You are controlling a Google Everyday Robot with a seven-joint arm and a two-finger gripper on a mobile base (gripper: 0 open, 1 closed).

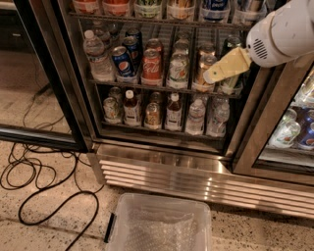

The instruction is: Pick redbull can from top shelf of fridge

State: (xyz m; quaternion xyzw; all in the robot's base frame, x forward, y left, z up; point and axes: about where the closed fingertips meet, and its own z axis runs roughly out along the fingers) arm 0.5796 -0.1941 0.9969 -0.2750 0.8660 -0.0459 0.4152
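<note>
The fridge (162, 157) stands open, with its black-framed glass door (44, 73) swung to the left. The top shelf (147, 21) is the highest wire rack, at the upper edge of the view. Only the bottoms of the drinks on it show. One of them, a slim can with blue and silver low on its side (215, 7), looks like the redbull can; its top is cut off. My gripper (212, 76), tan-coloured on a white arm (284, 32), hangs in front of the middle rack's right end, below the top shelf and a little right of that can.
The middle rack holds a water bottle (95, 56), a Pepsi can (122, 60), a Coca-Cola can (151, 66) and other drinks. The lower rack holds bottles (172, 112). A clear plastic bin (159, 223) sits on the floor in front. Black cables (34, 181) lie at left. A second cooler (294, 127) is at right.
</note>
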